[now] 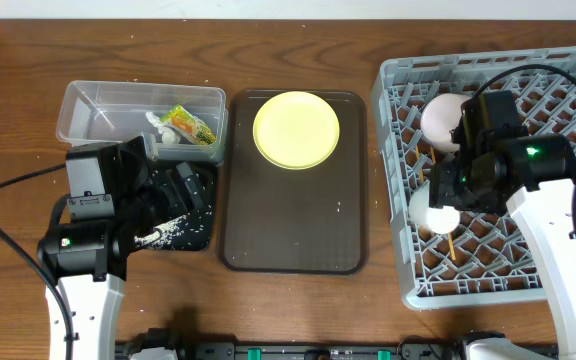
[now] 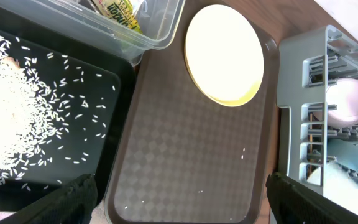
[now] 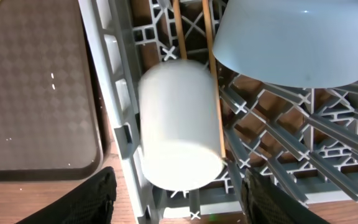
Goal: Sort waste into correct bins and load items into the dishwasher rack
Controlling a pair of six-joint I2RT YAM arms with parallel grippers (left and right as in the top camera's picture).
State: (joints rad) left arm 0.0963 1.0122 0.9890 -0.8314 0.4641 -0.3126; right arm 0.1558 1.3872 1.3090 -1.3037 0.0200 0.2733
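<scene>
Overhead view: bright, even light from above, with soft shadows at lower left of frame. The yellow-green plate [image 1: 296, 129] is overexposed and its surface detail is lost, likewise in the left wrist view, where the rice pile [image 2: 5, 118] at left edge is blown out. Right wrist view: small white cup [image 3: 179, 124] blurred, edges smeared, washed out.

The left hand [image 2: 180, 198] spreads wide; the right hand [image 3: 180, 198] stands parted, empty.

We see a wooden table [image 1: 18, 120]. On it sit a tub [image 1: 98, 105] and a black tray [image 1: 203, 215]. A brown tray [image 1: 288, 220] and a rack [image 1: 393, 180] rest there too.
</scene>
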